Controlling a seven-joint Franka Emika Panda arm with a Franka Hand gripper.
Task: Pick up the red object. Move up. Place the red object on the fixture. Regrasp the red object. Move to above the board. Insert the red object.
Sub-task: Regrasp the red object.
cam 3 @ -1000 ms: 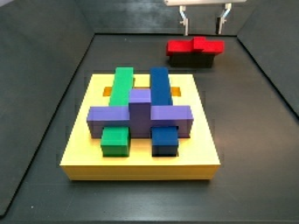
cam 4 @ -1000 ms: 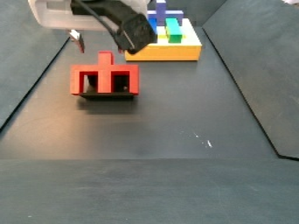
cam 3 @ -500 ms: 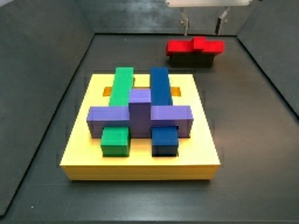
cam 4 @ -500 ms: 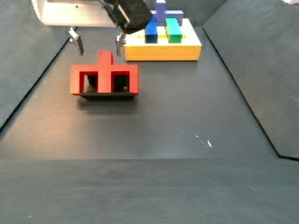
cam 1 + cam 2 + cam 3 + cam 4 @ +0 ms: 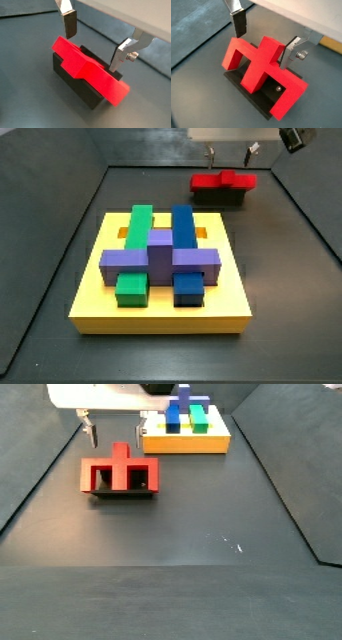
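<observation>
While the two-finger parallel-jaw gripper hangs above the bright red plastic comb-shaped block, its flat silver fingers are spread wide with nothing between the dark pads, clear of the block on both sides in both wrist views. Red block sits on the small dark box-like fixture, crossbar with a centre stub and prongs visible; in a wrist view it covers most of the fixture, so the seat underneath is hidden. In a side view the gripper body is cut off by the frame edge and the fingers show above the red block and fixture. Fixture is barely visible under the block in a side view. Thick yellow square board with green, blue and purple blocks stands well apart from the fixture; in a side view it is partly behind the gripper body. Versus 1.0 s ago: gripper has turned, fingers still as high above the block, block and board unmoved.
</observation>
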